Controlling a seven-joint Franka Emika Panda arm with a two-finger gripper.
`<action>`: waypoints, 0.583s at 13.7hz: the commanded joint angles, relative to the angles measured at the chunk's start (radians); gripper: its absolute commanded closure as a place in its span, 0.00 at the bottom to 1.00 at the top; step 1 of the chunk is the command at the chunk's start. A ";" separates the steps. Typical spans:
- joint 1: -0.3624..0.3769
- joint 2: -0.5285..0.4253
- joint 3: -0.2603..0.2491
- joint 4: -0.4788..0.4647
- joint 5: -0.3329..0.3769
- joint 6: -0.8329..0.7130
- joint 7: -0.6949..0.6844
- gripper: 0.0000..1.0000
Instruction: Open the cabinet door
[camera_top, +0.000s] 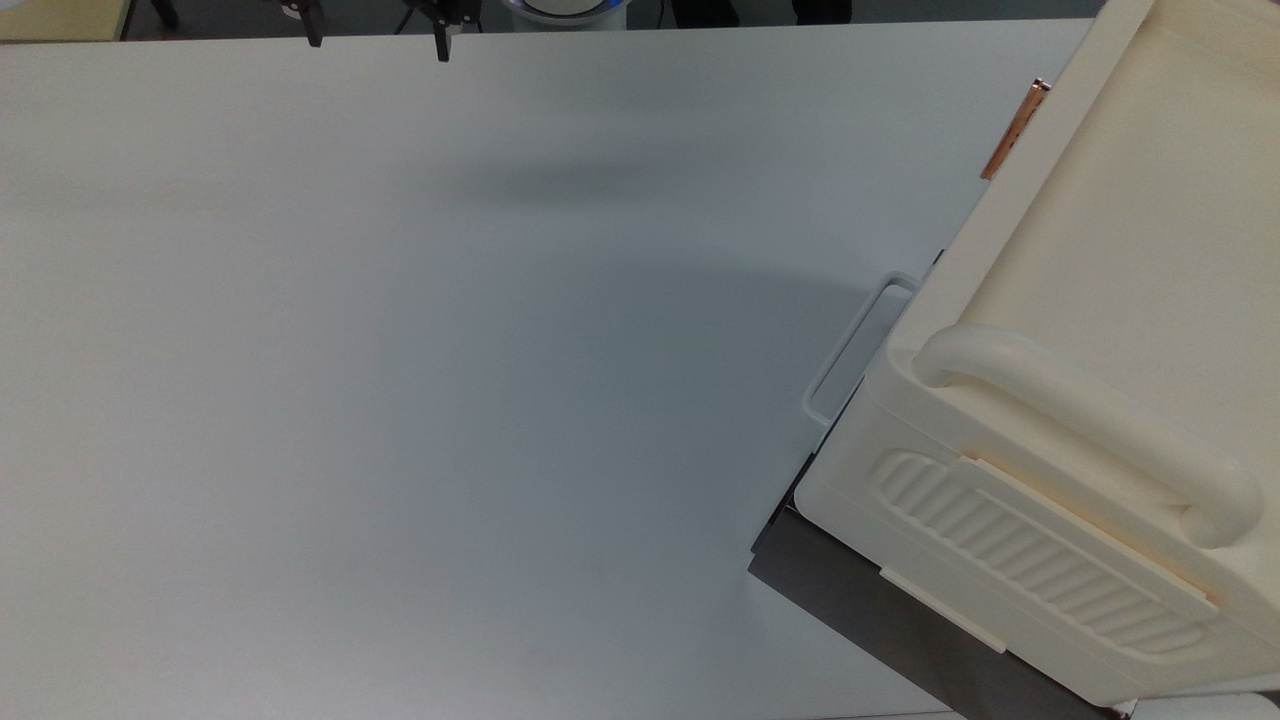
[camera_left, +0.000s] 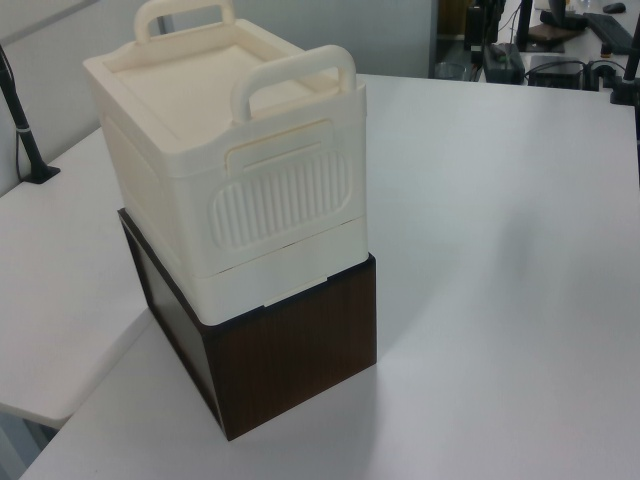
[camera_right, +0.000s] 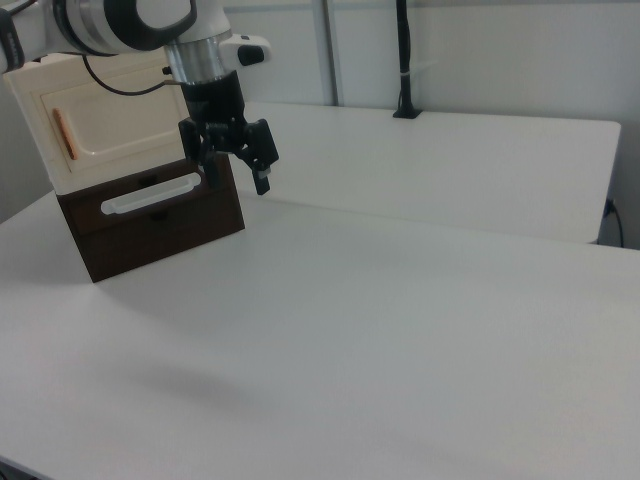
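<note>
While the cabinet door (camera_right: 105, 135) sits shut on the cream box, on top of a dark brown box (camera_right: 160, 225) at the right view's left, the gripper (camera_right: 232, 170) hangs above the white desk (camera_right: 400, 300), well away from the door, fingers (camera_right: 262, 180) apart and holding nothing.

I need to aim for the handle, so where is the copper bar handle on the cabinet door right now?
In the right view, the copper handle stands upright near the left edge of the closed cabinet door, above the dark wooden box; the open gripper hangs off to its right.
</note>
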 joint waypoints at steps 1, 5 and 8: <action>0.012 -0.016 -0.001 -0.016 -0.025 -0.026 -0.013 0.00; 0.012 -0.014 -0.001 -0.016 -0.025 -0.023 -0.011 0.00; 0.012 -0.009 0.001 -0.016 -0.023 -0.015 -0.011 0.00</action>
